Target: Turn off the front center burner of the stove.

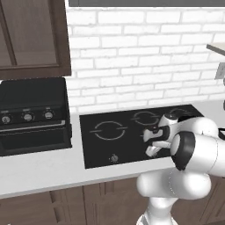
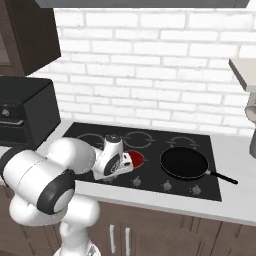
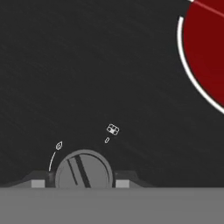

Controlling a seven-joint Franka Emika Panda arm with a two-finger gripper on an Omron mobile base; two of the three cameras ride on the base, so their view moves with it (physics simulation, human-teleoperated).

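Note:
The stove [image 2: 150, 136] is a black glass cooktop set in the white counter. Its front center burner [image 2: 136, 159] glows solid red, half hidden behind my hand; in the hand view the red burner [image 3: 205, 48] fills the top right corner. My gripper [image 3: 80, 181] reaches down to the front knob row, and its two fingertips [image 3: 122, 183] press against either side of a round grey knob [image 3: 83, 169] with a tilted slot. In the left base view the gripper [image 1: 151, 150] points down at the stove [image 1: 101, 149] front.
A black frying pan [image 2: 184, 162] sits on the right burner, handle pointing right. More knobs [image 2: 166, 186] line the front edge, one knob [image 1: 114, 157] to the left. A boxy black countertop oven [image 1: 33, 114] stands left of the stove. Brick wall behind.

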